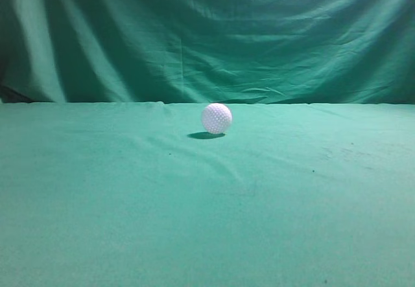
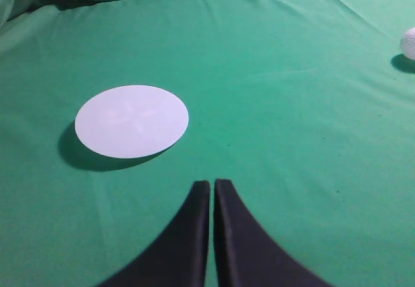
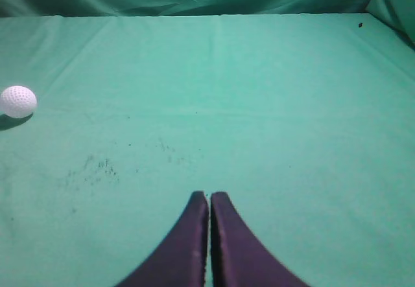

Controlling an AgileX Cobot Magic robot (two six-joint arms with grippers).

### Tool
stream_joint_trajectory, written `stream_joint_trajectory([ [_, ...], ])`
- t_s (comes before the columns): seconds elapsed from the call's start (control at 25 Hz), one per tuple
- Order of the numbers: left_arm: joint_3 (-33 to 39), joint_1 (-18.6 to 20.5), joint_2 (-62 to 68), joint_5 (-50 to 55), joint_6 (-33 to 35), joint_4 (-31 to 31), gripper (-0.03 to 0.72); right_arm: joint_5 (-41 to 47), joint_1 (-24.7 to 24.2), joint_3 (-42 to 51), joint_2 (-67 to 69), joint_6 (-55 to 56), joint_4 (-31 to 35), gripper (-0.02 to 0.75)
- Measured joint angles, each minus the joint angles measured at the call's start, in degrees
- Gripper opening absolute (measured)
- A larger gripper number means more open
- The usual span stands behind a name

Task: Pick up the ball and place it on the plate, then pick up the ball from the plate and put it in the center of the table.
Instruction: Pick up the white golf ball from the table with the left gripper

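The white dimpled ball (image 1: 216,118) rests on the green-clothed table (image 1: 207,203) near its middle, toward the back. It shows at the far right edge of the left wrist view (image 2: 409,43) and at the left edge of the right wrist view (image 3: 17,101). A flat white round plate (image 2: 131,120) lies on the cloth in the left wrist view, ahead and left of my left gripper (image 2: 212,183), which is shut and empty. My right gripper (image 3: 209,196) is shut and empty, well right of the ball. Neither gripper nor the plate shows in the exterior view.
A draped green cloth backdrop (image 1: 207,34) hangs behind the table. The cloth has small wrinkles and dark specks (image 3: 97,167). The table's back edge (image 3: 214,15) runs along the top of the right wrist view.
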Motion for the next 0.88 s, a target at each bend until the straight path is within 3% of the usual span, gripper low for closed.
stream_joint_trajectory([
  [0.88, 0.0, 0.0, 0.0, 0.0, 0.0, 0.0, 0.0, 0.0, 0.0, 0.0, 0.0, 0.0, 0.0, 0.0],
])
